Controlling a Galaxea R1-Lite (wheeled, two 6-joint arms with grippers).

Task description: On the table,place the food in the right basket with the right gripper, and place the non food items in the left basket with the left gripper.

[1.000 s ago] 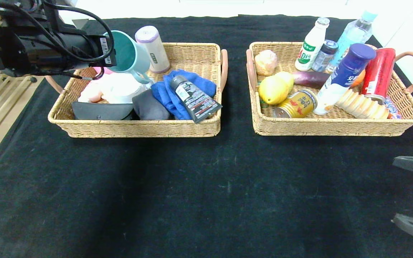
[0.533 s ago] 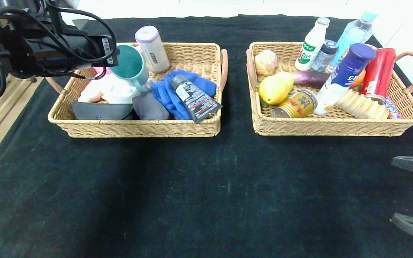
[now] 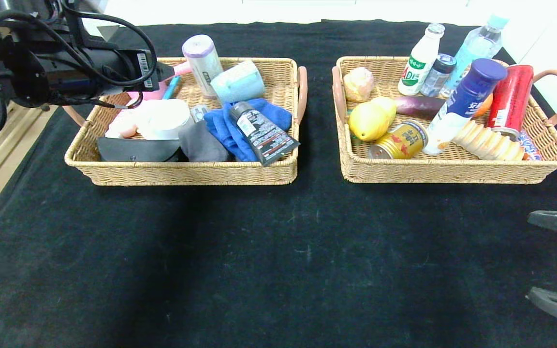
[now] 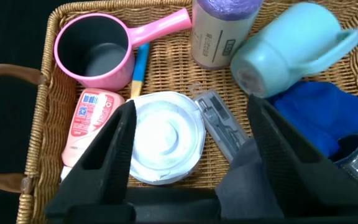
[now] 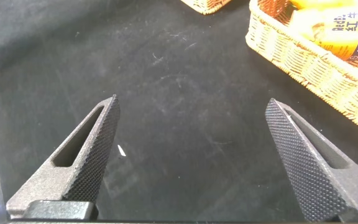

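Baskets: left basket [image 3: 189,174] and right basket [image 3: 452,171] stand side by side on the black table [image 3: 278,261], the right basket just beside the left basket across a narrow strip of cloth.
Left basket contents: non-food things fill it; its rim also shows in the left wrist view [image 4: 42,118].
Right basket contents: bottles, a yellow can [image 3: 399,141], a red can [image 3: 509,101], a lemon [image 3: 369,120] and other food.
Left gripper: left gripper [image 4: 188,149] hangs above the far left part of the left basket, fingers spread wide with nothing between them; its black arm [image 3: 65,72] reaches in from the left basket's outer side.
Right gripper: right gripper [image 5: 191,162] is parked low over bare table, well apart from the left basket and in front of the right basket's near corner, fingers wide apart and empty.
Blue cloth: blue cloth [image 3: 240,126] lies in the right part of the left basket.
Teal mug: teal mug [image 3: 238,81] lies on its side at the back of the left basket, just beside the purple-capped roll [image 3: 203,62] and over the blue cloth's far edge.
White lid: white lid [image 4: 164,138] lies flat in the left basket, below the left gripper.
Pink scoop: pink scoop [image 4: 98,51] sits in the left basket's far left corner.
Tube: dark tube [image 3: 263,134] rests on the blue cloth toward the left basket's near right side.
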